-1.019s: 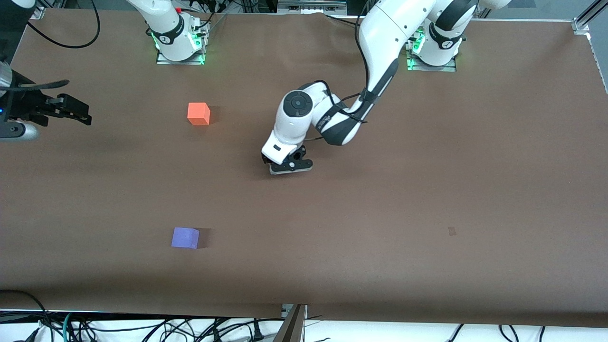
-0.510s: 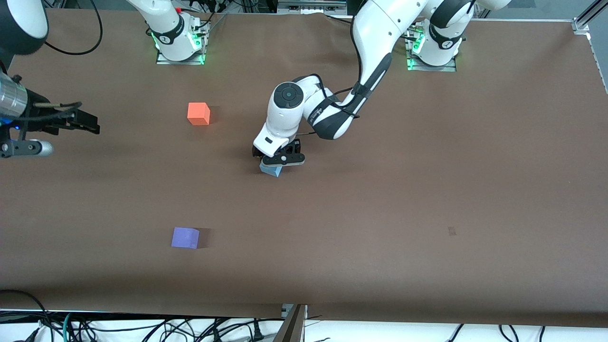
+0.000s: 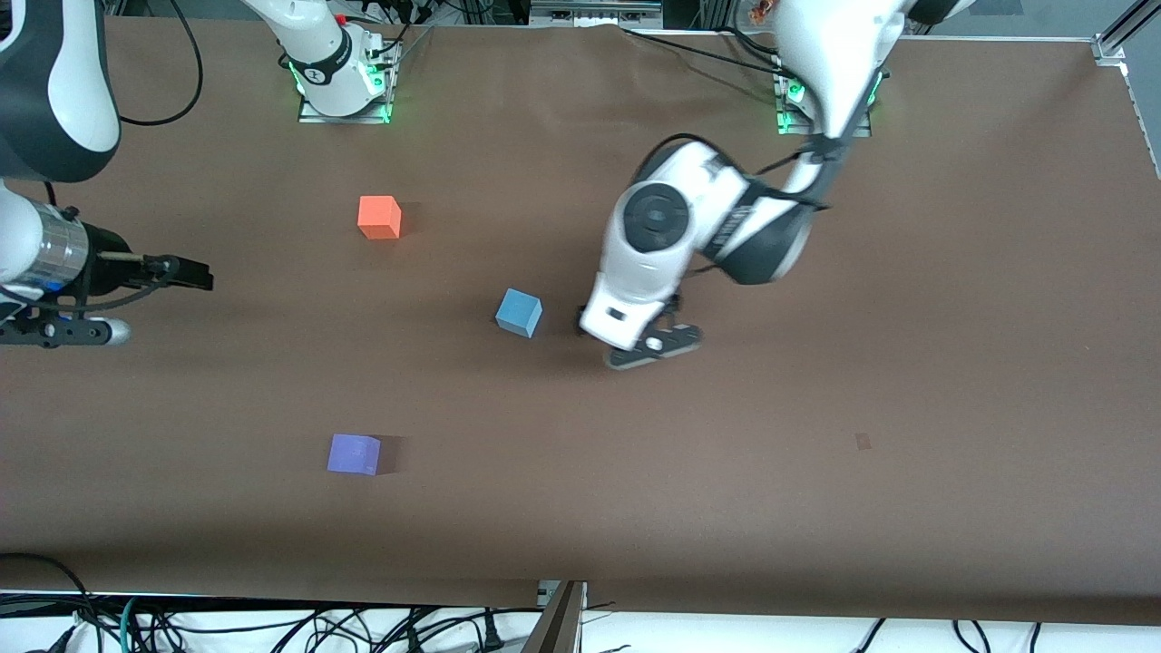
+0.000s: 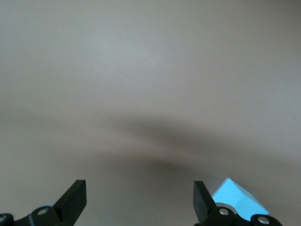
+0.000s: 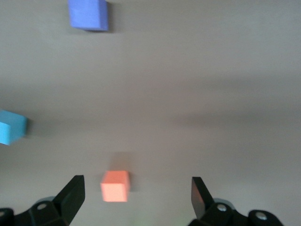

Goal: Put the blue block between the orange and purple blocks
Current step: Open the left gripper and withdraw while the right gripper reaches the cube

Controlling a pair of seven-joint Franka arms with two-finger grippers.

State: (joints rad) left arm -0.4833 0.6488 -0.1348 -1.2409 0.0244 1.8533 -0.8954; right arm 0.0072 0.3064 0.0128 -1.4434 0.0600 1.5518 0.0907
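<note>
The light blue block point(image 3: 519, 313) rests on the brown table. It is nearer the front camera than the orange block point(image 3: 379, 218), farther than the purple block point(image 3: 354, 453), and offset from both toward the left arm's end. My left gripper point(image 3: 653, 346) is open and empty over bare table beside the blue block, toward the left arm's end. In the left wrist view the block point(image 4: 240, 197) shows just outside one finger of the gripper point(image 4: 139, 202). My right gripper point(image 3: 186, 270) is open and empty, high over the right arm's end. Its wrist view shows the gripper point(image 5: 136, 197), orange point(image 5: 115, 185), blue point(image 5: 11, 127) and purple point(image 5: 88, 14) blocks.
The brown table cover point(image 3: 816, 408) bears a small dark mark point(image 3: 863, 442) toward the left arm's end. Both arm bases point(image 3: 343, 86) stand along the edge farthest from the front camera. Cables hang below the nearest edge.
My left gripper has let go of the blue block and moved off it toward the left arm's end. The block now sits uncovered. My right gripper has drifted slightly toward the table's middle.
</note>
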